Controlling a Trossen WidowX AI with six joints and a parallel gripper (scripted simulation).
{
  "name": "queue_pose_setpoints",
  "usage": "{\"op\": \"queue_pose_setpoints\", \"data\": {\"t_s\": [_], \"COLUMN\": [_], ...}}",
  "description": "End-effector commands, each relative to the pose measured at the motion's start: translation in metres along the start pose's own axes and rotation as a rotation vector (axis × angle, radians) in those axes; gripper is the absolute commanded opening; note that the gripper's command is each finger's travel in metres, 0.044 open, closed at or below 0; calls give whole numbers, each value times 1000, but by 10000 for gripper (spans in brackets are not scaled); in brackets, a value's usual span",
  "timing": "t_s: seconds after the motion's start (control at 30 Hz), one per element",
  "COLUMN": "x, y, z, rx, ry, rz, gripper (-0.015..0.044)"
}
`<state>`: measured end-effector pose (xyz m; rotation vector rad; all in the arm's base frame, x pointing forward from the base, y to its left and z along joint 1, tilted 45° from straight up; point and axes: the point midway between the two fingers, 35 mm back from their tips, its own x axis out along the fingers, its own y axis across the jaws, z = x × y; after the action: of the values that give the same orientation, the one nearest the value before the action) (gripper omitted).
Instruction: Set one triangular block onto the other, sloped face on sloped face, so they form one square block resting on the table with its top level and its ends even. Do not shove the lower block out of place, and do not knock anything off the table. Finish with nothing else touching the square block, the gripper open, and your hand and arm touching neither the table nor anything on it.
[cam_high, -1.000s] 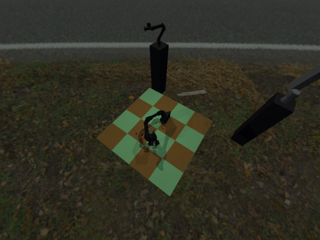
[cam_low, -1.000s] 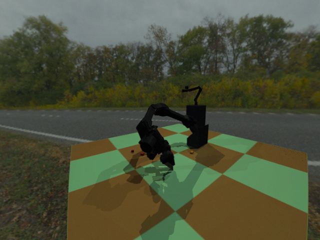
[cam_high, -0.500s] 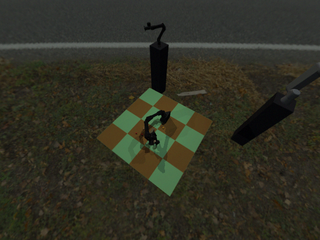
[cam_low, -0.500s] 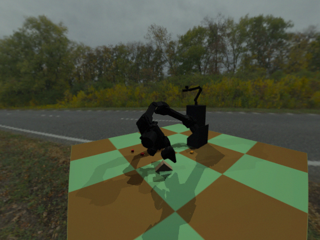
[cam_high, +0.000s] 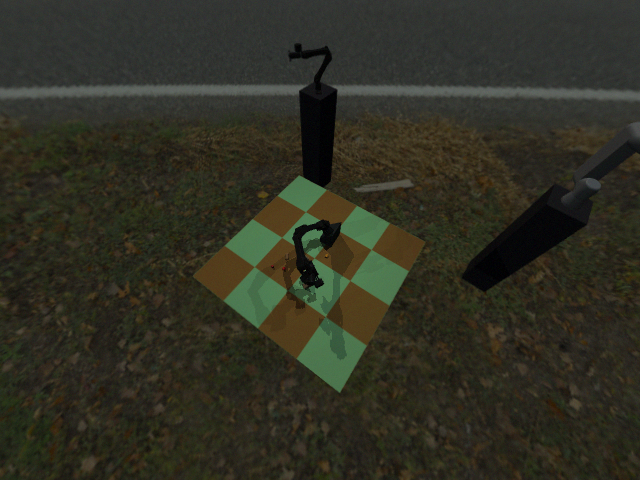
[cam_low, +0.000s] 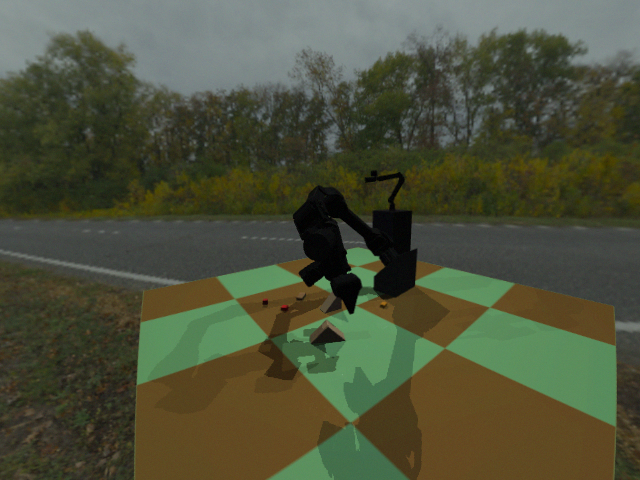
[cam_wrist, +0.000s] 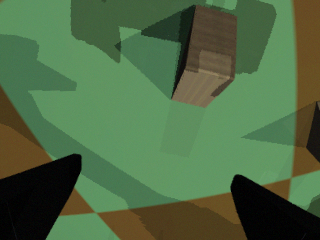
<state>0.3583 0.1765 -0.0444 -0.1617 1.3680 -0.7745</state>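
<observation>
One wooden triangular block (cam_low: 327, 334) (cam_wrist: 211, 55) rests on the checkered table with its ridge up and its triangular end toward the exterior camera. The other triangular block (cam_low: 330, 303) stands apart, behind it; a dark part of it shows at the right edge of the wrist view (cam_wrist: 314, 131). Its exact pose is partly hidden by the arm. My gripper (cam_wrist: 159, 173) (cam_low: 351, 308) is wide open and empty, above the table. In the wrist view the first block lies beyond the fingertips, touching neither finger.
Two small red pieces (cam_high: 272, 266) (cam_low: 265, 301) and a small tan piece (cam_high: 286, 256) (cam_low: 300, 296) lie left of the blocks in the exterior view. A small orange piece (cam_high: 326, 255) (cam_low: 383, 304) lies near my arm's base. Two pedestals with arms stand beyond the table.
</observation>
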Motion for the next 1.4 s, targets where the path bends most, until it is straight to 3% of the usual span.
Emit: {"op": "queue_pose_setpoints", "data": {"t_s": [0.0,0.37,0.5,0.83,1.37], "x": [18,44,43,43,84], "y": [11,-4,-20,-21,-10], "z": [-9,-36,-44,-44,0], "rx": [-35,-19,26,29,26], "ry": [-209,-843,-1000,-1006,-961], "rz": [-17,-59,-63,-64,-48], "gripper": [440,440,440,440,440]}}
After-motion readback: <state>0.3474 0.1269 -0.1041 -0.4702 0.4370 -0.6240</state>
